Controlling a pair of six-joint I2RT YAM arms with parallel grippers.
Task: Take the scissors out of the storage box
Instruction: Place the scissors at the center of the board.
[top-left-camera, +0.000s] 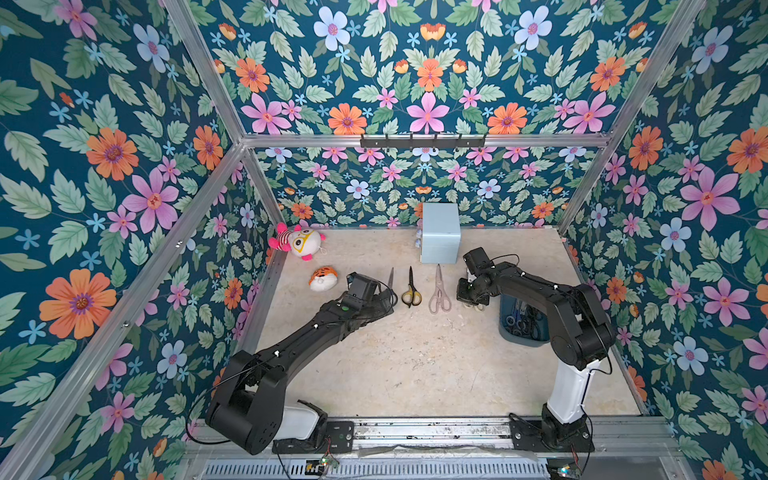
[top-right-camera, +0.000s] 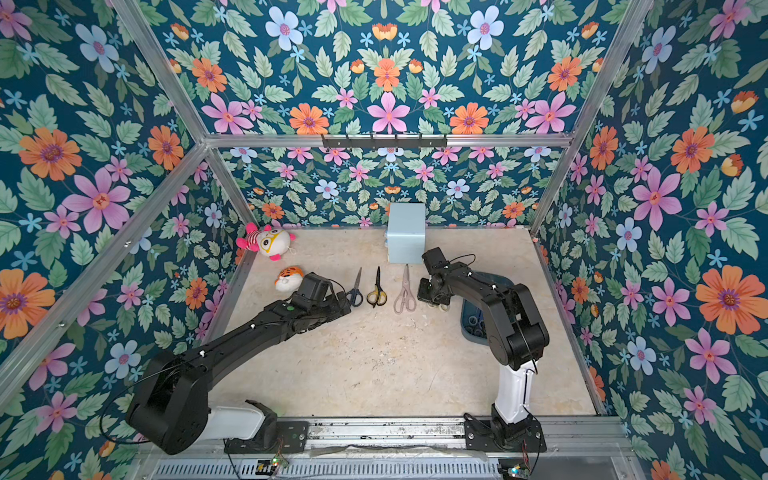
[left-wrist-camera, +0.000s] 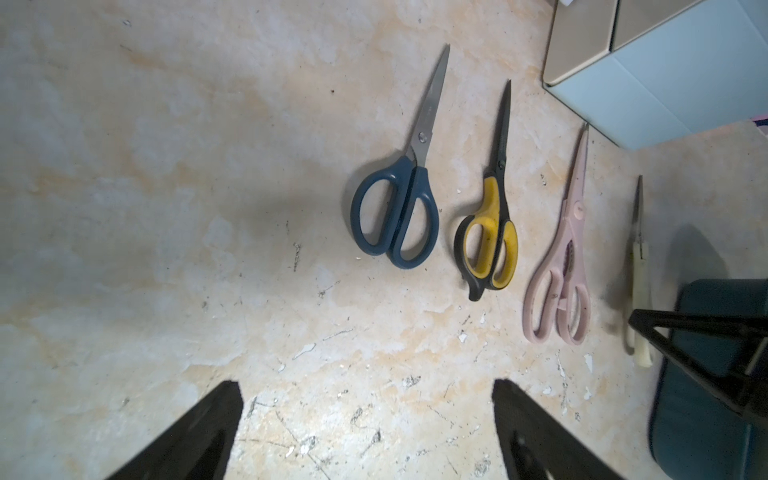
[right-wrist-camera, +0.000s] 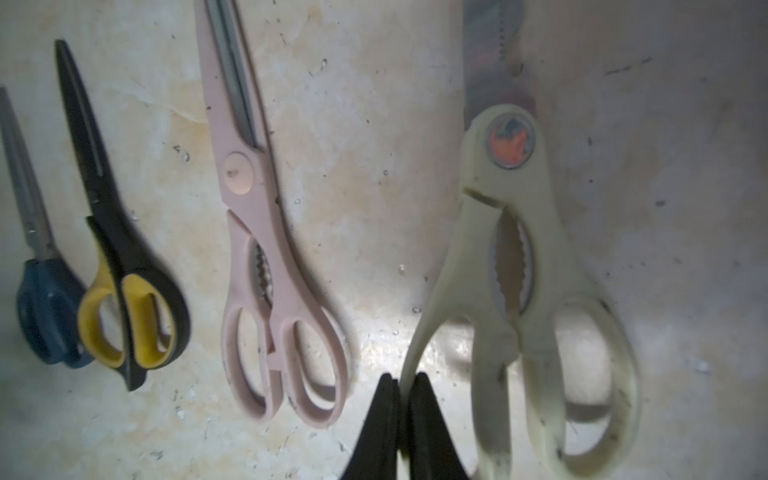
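Steel-bladed, stiff, slick: scissors (top-left-camera: 519, 326) partly in the storage box (top-left-camera: 524, 344), partly on the table (top-left-camera: 415, 365); we grip a plastic handle loop, as the right gripper (right-wrist-camera: 402, 376), pinched together, seemingly holds the cream shears (right-wrist-camera: 511, 199); left gripper (left-wrist-camera: 368, 384) apart, empty.

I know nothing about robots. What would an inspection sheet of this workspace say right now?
Surface: beige mottled tabletop, scuffed and flecked.
Job's things: dark blue scissors, yellow-and-black scissors and pink kitchen shears lie in a row; storage box holds more scissors.
Clutter: white-and-pink plush toy, tiger plush toy, pale blue cube box.
End effectors: left end effector open, empty; right end effector shut on the handle of the cream kitchen shears.
Cables: thin black cable loops beside the left arm's base.
Surroundings: floral wallpaper, aluminium frame, black hook rail.
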